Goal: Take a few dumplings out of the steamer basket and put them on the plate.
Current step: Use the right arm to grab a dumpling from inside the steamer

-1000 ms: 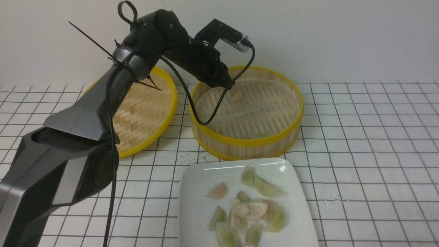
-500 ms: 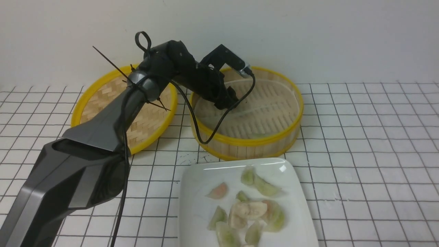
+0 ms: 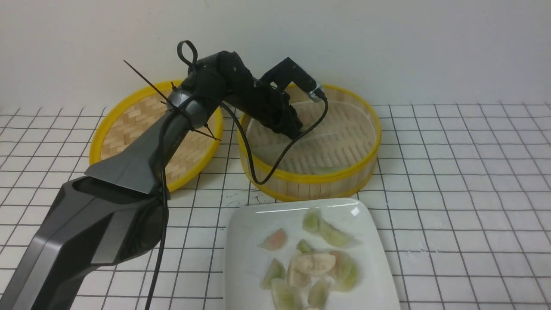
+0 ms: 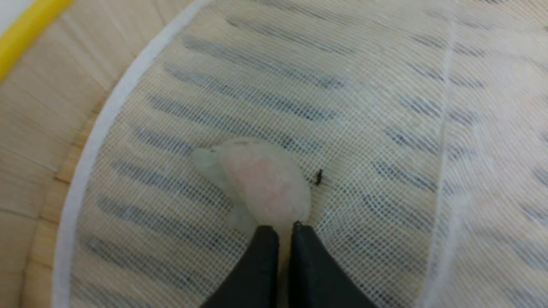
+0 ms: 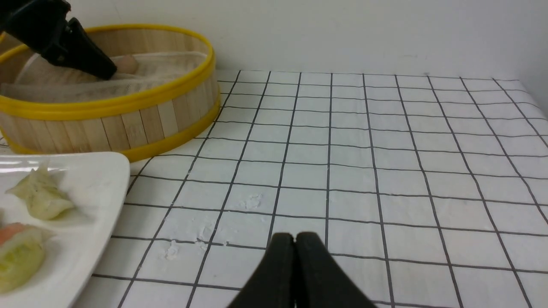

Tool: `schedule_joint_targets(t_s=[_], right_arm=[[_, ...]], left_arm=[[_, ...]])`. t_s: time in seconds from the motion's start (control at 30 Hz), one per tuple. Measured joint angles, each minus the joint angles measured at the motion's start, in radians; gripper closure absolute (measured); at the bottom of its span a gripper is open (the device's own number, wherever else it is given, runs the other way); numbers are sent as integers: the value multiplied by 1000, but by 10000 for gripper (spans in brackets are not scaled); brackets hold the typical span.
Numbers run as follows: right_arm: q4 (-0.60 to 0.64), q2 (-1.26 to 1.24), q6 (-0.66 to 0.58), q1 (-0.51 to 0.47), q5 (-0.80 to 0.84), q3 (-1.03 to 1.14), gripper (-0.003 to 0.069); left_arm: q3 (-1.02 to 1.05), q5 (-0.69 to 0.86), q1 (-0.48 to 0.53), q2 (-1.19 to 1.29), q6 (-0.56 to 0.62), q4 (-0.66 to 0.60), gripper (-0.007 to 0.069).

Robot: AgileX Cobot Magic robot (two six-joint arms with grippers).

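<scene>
The table (image 3: 452, 172) w/ black grid lines is the biggest thing. The L arm (image 3: 129, 172) reaches out over it and down into the basket (image 3: 310, 178). The plate (image 3: 245, 228) sits closer in than the L hand, on the near side of the basket, w/ a pile of dumplings (image 3: 314, 262) on it. A flat woven lid (image 3: 129, 99) lies off to the outer side of that arm.

Inside the basket, on the white cloth (image 4: 364, 128), lies one pink dumpling (image 4: 261, 184). It's right in front of the L hand (image 4: 279, 233), touching the tips. Its long way runs away from the tips, leaning a bit to one side. The two fingers are pressed together at its near edge. Can't tell if they pinch a bit of its skin or just bump it. It lies flat on the cloth, not lifted.

The R hand (image 5: 294, 239) is far from the basket, low over bare table, fingers together, nothing in them. So the L hand is way nearer. I think a lift only works if that edge is really caught.
</scene>
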Motion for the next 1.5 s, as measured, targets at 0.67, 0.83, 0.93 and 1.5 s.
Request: schedule_joint_targets(t_s=[0.67, 0.83, 0.93, 1.5], right_arm=[[0, 0, 0, 0, 0, 0, 673], [0, 0, 0, 0, 0, 0, 673], [0, 0, 0, 0, 0, 0, 673], [0, 0, 0, 0, 0, 0, 673]], left_arm=[[-32, 227, 4, -65, -83, 51, 631], [-31, 248, 4, -44, -126, 67, 587], [-31, 248, 4, -44, -142, 74, 484], [-120, 164, 9, -36, -326, 84, 64]])
